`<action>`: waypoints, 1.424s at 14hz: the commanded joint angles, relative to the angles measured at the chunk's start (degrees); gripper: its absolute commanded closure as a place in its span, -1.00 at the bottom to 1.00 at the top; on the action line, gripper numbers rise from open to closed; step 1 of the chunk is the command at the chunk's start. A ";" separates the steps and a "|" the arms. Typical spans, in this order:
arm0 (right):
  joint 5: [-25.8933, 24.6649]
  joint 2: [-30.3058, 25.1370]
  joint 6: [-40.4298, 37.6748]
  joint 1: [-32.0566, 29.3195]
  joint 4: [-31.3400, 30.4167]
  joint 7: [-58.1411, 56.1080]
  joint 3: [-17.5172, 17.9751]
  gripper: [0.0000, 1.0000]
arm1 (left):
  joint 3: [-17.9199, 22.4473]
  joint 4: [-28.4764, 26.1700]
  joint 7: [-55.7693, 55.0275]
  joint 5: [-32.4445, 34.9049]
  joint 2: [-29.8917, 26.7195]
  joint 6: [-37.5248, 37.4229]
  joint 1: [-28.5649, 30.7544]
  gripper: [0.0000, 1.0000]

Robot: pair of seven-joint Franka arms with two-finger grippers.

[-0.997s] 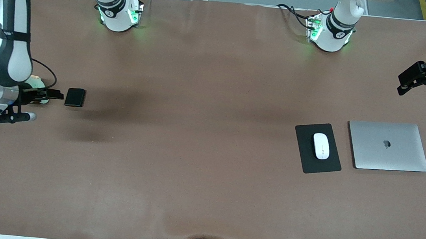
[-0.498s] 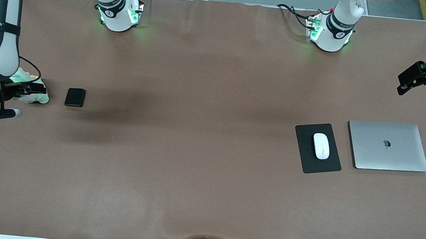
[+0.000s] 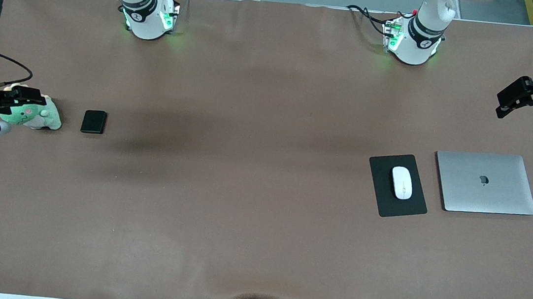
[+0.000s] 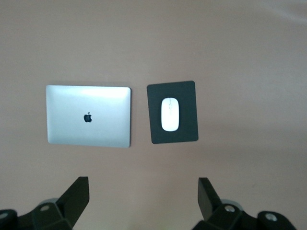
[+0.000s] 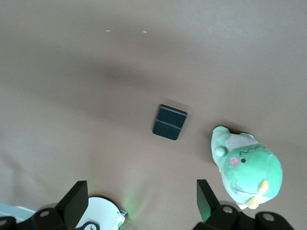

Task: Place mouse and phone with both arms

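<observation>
A brown tabletop (image 3: 250, 207) fills the frame. My right claw (image 3: 24, 95) hangs at the middle left edge, fingers apart and holding nothing, over a green plush toy (image 3: 35, 115). Just beside the toy lies the black phone (image 3: 93, 121). My left claw (image 3: 509, 102) hovers at the upper right edge, fingers spread wide and holding nothing. At the right of the frame the white mouse (image 3: 402, 182) rests on a black mouse pad (image 3: 385, 199), beside a closed silver laptop (image 3: 486, 182).
</observation>
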 commanded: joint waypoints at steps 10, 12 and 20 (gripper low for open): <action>-1.64 -10.05 -7.22 -8.14 4.28 -0.39 10.07 -1.00 | 0.30 -2.93 0.74 -4.29 -2.28 -1.22 -0.09 -1.00; -1.99 -11.01 -8.27 -9.11 4.28 4.86 11.92 -1.00 | 0.39 -2.85 0.91 -4.29 -2.37 -1.31 -0.09 -1.00; -2.08 -17.16 -8.02 -11.40 0.43 17.90 17.99 -1.00 | 0.57 -1.62 0.83 -3.77 -1.76 -1.40 -0.18 -1.00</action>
